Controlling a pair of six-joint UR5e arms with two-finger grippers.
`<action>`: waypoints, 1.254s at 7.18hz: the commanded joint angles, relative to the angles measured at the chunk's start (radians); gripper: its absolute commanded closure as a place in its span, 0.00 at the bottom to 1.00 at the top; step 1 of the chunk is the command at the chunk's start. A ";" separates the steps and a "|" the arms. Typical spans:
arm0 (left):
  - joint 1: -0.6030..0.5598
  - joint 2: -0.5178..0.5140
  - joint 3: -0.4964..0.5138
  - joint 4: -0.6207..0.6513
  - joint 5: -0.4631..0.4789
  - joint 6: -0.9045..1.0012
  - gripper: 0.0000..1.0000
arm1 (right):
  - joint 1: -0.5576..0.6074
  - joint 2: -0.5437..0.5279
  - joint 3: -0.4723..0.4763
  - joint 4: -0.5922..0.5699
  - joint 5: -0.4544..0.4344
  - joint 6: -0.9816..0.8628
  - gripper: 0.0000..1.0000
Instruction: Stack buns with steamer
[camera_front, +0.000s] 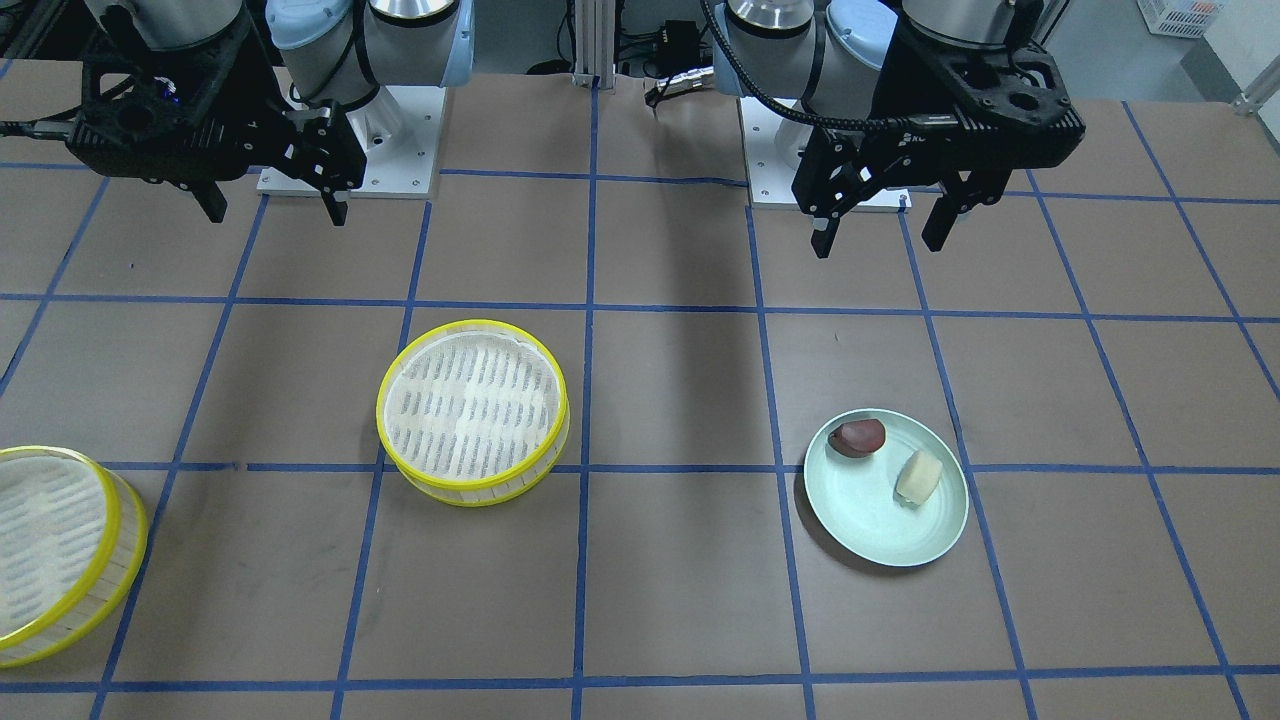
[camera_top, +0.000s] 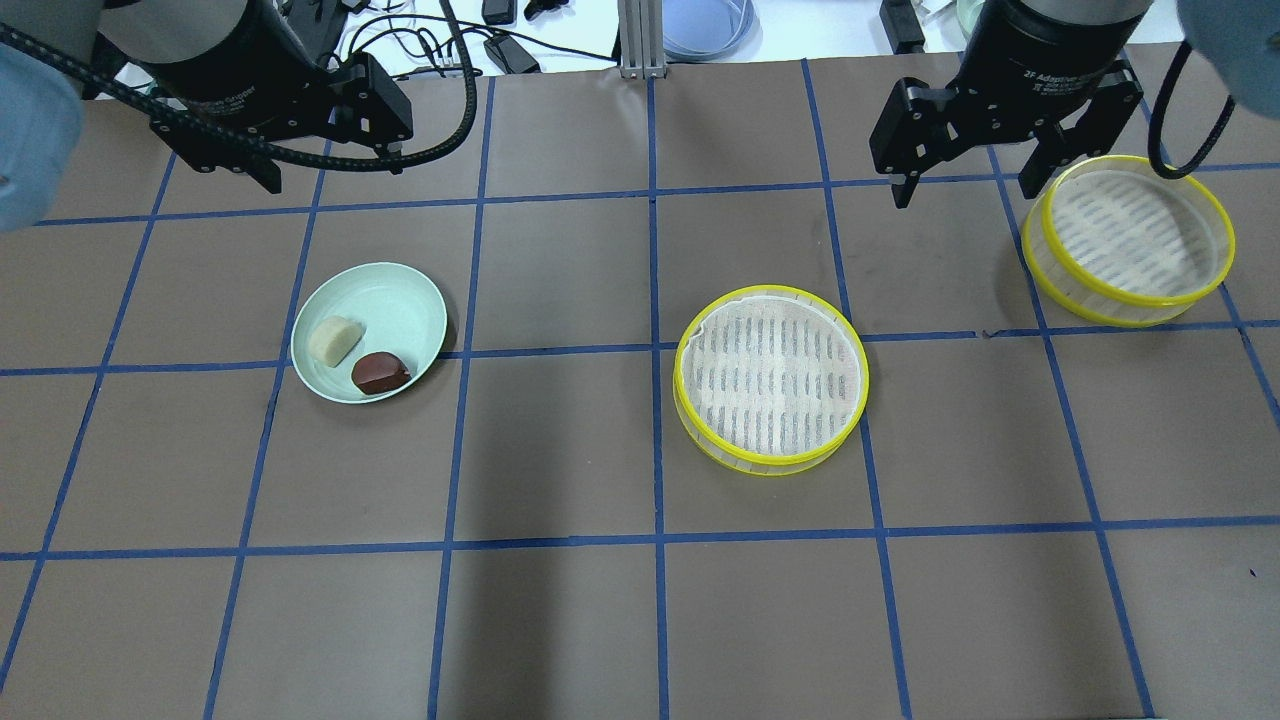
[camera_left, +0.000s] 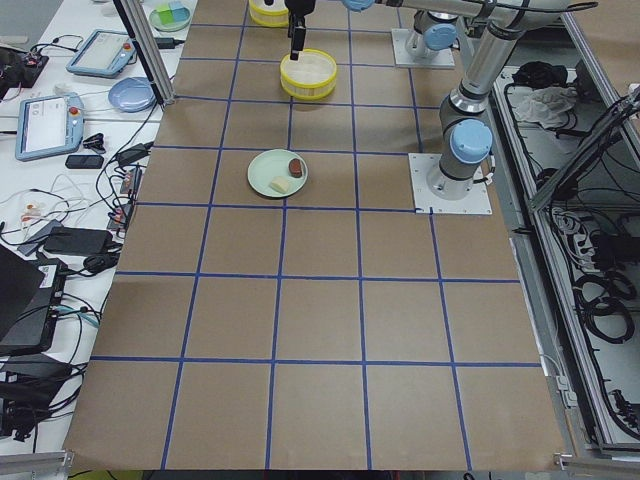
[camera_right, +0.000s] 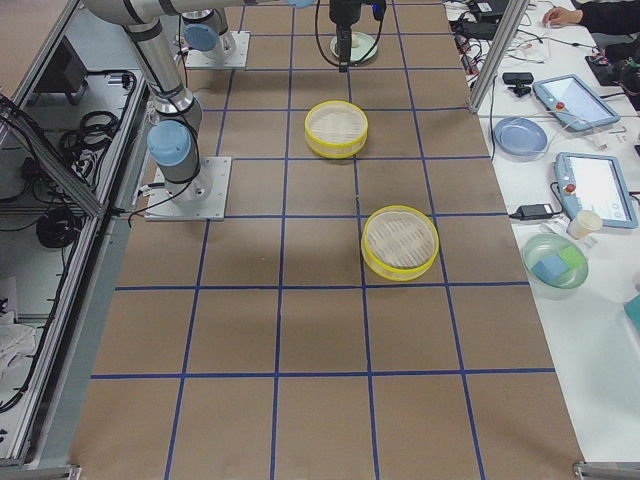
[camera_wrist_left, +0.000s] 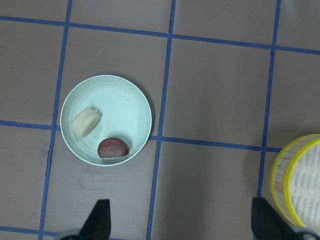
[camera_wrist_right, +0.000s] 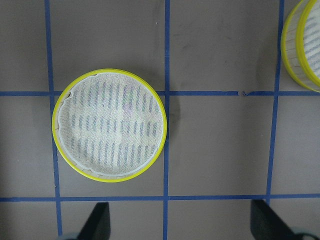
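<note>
The cream-white bun (camera_front: 918, 476) and the reddish-brown bun (camera_front: 858, 436) lie side by side on a pale green plate (camera_front: 870, 535). One empty yellow-rimmed steamer tray (camera_front: 472, 410) stands mid-table. A second tray (camera_front: 50, 550) stands well in from the table's edge on my right side. My left gripper (camera_front: 882, 235) hangs open and empty above the table, behind the plate. In the left wrist view it (camera_wrist_left: 182, 222) is short of the plate (camera_wrist_left: 115, 95). My right gripper (camera_front: 275, 205) hangs open and empty. In the right wrist view it (camera_wrist_right: 181, 222) is short of the middle tray (camera_wrist_right: 110, 125).
Blue tape lines grid the brown table. The two arm bases (camera_front: 350, 150) stand at the robot's side of the table. Tablets, cables and a bowl lie on side benches (camera_left: 60, 120) beyond the table edge.
</note>
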 joint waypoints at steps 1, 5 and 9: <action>0.004 -0.007 -0.011 -0.011 0.000 0.025 0.00 | 0.001 0.000 0.000 0.000 0.000 0.000 0.00; 0.082 -0.048 -0.085 0.016 -0.015 0.266 0.00 | 0.001 0.002 0.000 0.000 0.003 -0.003 0.00; 0.225 -0.227 -0.142 0.192 -0.015 0.393 0.00 | -0.135 0.038 -0.003 -0.027 -0.006 -0.078 0.00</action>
